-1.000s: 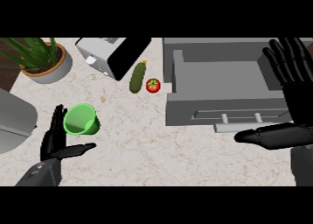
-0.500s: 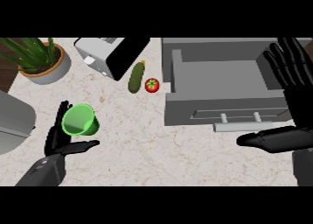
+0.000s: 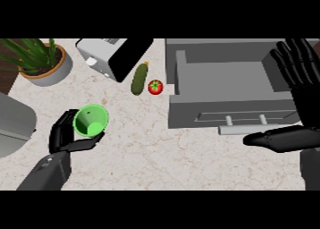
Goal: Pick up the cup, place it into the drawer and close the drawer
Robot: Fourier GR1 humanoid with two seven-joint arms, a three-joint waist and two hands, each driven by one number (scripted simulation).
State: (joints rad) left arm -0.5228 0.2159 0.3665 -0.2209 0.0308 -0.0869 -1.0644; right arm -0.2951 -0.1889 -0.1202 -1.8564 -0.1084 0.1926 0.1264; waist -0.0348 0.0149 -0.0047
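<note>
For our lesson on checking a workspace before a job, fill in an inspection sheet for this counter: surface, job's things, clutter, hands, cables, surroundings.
Surface: pale marbled counter; no spills seen.
Job's things: green cup at the left, apart from the drawer, which is open with nothing seen inside.
Clutter: cucumber and tomato side by side, left of the drawer.
Hands: left hand has its fingers curled round the cup; right hand is open, resting at the right edge, fingers up.
Cables: nothing seen.
Surroundings: plant and toaster at the back; grey object at the left edge.
</note>
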